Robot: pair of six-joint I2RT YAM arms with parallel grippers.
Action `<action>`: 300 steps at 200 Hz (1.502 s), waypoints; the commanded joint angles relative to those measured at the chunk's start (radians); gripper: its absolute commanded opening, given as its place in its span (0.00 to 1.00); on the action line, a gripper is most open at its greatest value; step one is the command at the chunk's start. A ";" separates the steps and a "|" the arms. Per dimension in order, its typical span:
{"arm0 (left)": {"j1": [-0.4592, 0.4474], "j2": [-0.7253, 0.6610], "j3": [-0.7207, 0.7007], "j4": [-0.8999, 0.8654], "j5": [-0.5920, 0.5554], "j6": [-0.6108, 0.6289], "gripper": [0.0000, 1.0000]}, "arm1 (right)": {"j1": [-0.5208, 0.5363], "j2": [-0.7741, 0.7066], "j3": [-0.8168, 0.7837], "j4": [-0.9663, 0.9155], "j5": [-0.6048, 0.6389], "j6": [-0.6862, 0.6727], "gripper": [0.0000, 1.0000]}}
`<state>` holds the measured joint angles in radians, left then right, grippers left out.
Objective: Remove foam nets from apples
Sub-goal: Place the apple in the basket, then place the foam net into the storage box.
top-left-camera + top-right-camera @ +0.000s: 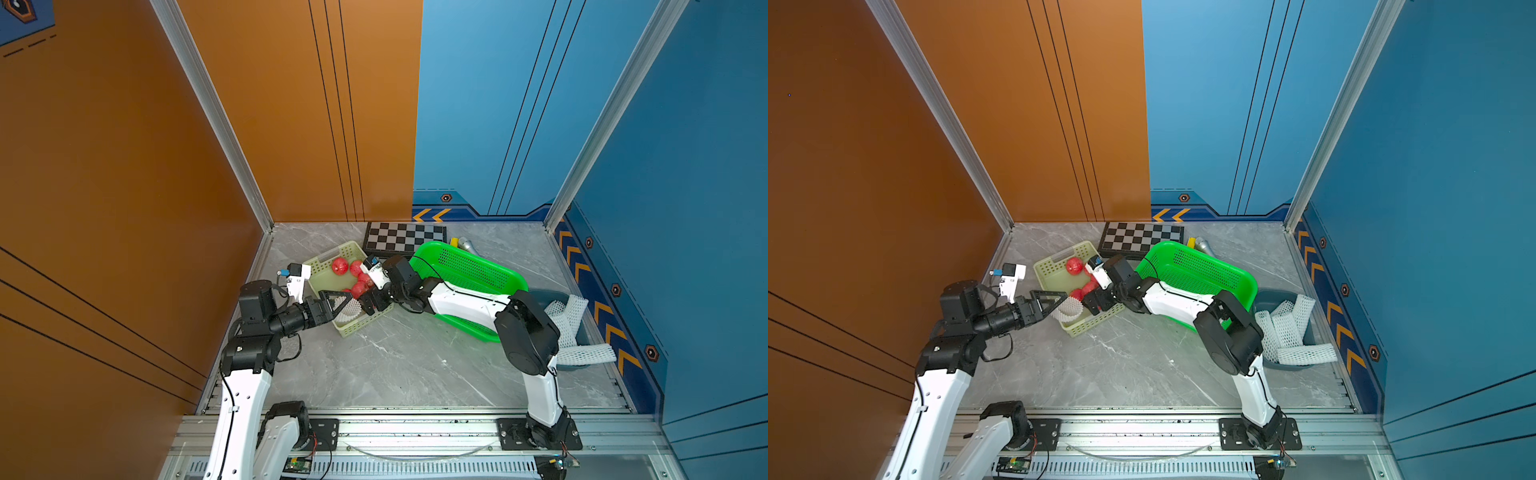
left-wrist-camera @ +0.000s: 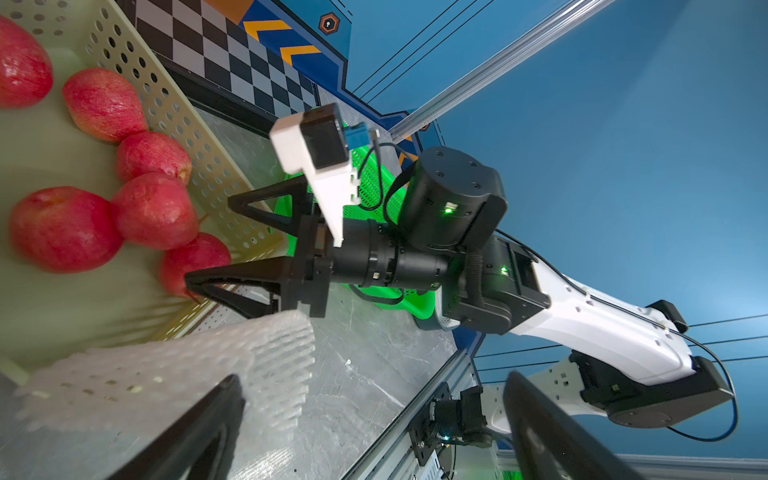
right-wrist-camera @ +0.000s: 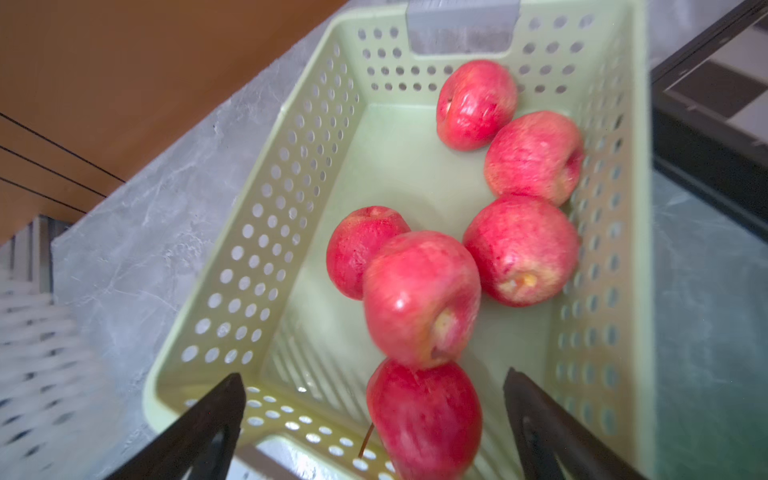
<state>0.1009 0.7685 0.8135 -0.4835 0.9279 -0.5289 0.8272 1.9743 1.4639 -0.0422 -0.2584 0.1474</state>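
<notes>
Grey marble bench (image 1: 415,365), orange and blue walls. Inside pale green crate (image 3: 316,166): six apples (image 3: 521,249), all bare. State of right claw (image 3: 373,374): spread wide over crate, gripping nothing, one apple directly below. State of left claw (image 2: 373,376): spread wide, one foam net (image 2: 166,374) against one finger (image 2: 199,424) at crate corner; hooked or loose, cannot tell. Other foam nets (image 1: 1287,328): in blue tub (image 1: 1264,303). Judged remaining: drop that net in tub.

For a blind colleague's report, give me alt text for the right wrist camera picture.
Six bare red apples lie in a pale green perforated basket on a grey marble table. The open right gripper frames the nearest apple between its black fingers. A blurred white foam net shows at one edge.
</notes>
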 commanded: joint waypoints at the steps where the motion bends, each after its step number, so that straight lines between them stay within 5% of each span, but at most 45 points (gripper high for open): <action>1: -0.026 0.022 0.040 -0.003 0.060 0.038 0.98 | -0.027 -0.157 -0.070 -0.020 0.033 -0.046 0.99; 88: -0.297 0.185 0.078 0.239 0.104 -0.047 0.98 | 0.003 -0.699 -0.596 0.123 -0.066 -0.216 0.98; 126: -0.417 0.268 0.130 0.265 0.092 -0.032 0.98 | 0.043 -0.771 -0.635 0.112 -0.059 -0.222 0.95; 180: -0.517 0.324 0.156 0.418 0.107 -0.119 0.98 | 0.081 -0.738 -0.658 0.260 0.130 -0.201 0.94; 219: -0.530 0.311 0.146 0.419 0.104 -0.134 0.98 | 0.075 -0.708 -0.661 0.337 0.148 -0.197 0.49; 268: -0.511 0.295 0.138 0.422 0.090 -0.135 0.98 | 0.001 -0.740 -0.672 0.329 0.067 -0.148 0.29; 300: -0.421 0.308 0.129 0.478 0.086 -0.171 0.98 | -0.101 -0.837 -0.732 0.311 -0.002 -0.086 0.15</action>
<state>-0.3828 1.0790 0.9432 -0.0746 1.0027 -0.6666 0.7826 1.2221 0.7750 0.2638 -0.1989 -0.0006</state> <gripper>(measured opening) 0.979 0.170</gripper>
